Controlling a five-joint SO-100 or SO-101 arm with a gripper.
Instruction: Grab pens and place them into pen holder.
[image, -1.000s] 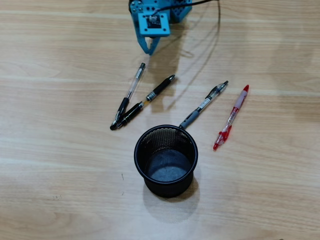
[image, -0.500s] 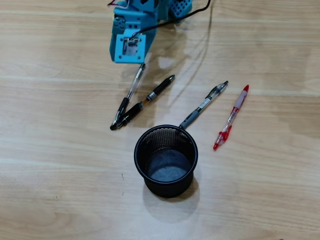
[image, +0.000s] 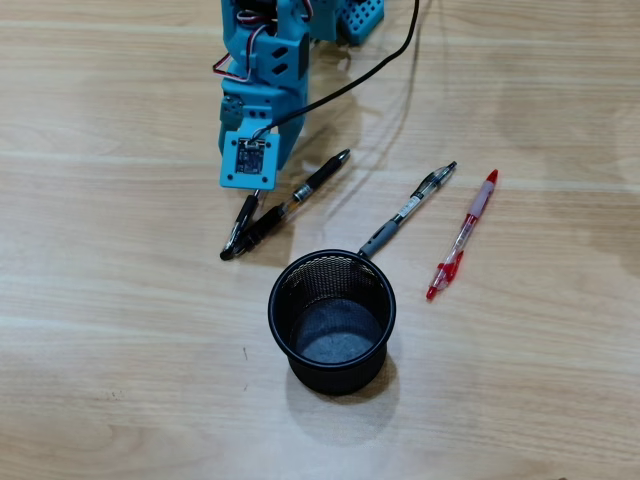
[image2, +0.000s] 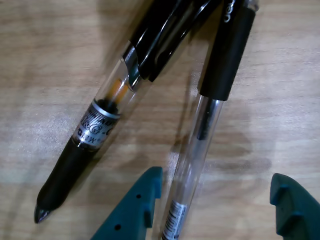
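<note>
Jaws parted astride clear-barrelled pen (image2: 192, 150)

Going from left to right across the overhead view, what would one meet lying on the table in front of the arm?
Gripper over the clear-barrelled pen → black pen → pen holder → grey-grip pen → red pen.

My arm (image: 262, 90) is bright blue; the cup (image: 332, 322) is black mesh; one pen (image: 463, 235) is red, on pale wood-grain table (image: 120, 330).
</note>
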